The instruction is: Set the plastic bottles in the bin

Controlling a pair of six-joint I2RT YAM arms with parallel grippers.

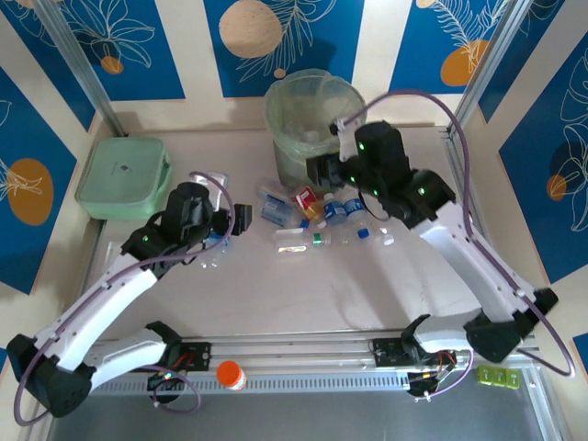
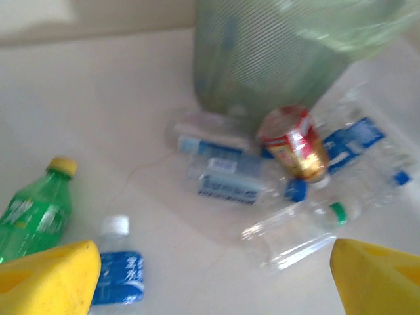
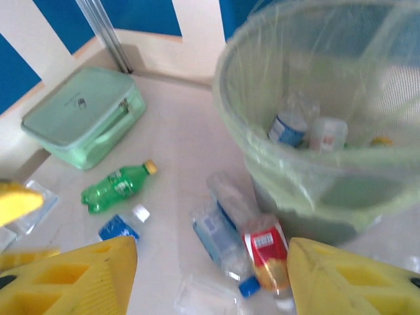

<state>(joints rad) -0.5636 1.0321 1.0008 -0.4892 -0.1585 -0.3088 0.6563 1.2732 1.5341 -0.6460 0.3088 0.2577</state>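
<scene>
One table (image 1: 303, 294): pale top, both arms reaching out over it from the near edge.
Bin (image 1: 292, 156): upright at the far middle, bag liner folded over its rim; the right wrist view shows a few bottles already lying at the bottom (image 3: 289, 128).
Mint box (image 1: 122, 176): far left, well apart from the bin, lid closed, no part in the job.
Right gripper (image 3: 210, 275): fingers partly open, nothing between them; it hangs just beside the bin's near wall, above the pile.
Left gripper (image 2: 210, 282): spread and also empty, high over the table left of the pile, facing the bin.
Bottle pile (image 1: 317, 216): several lying on their sides at the foot of the bin, some touching or overlapping.
Red-labelled bottle (image 2: 295, 141): tipped against the pile, right by the bin wall.
Green bottle (image 2: 36, 213): alone, near the left gripper, beside a blue-labelled bottle (image 2: 121, 272) with a white cap.
Risk, bin: the right arm is close enough that a swing could likely nudge the bin or snag the liner.
Risk, pile: closing on one overlapped bottle could shove its neighbours away or pinch two at once.
Risk, bottles: round, light and apparently empty, so probably prone to rolling or squirting out of a glancing grip.
</scene>
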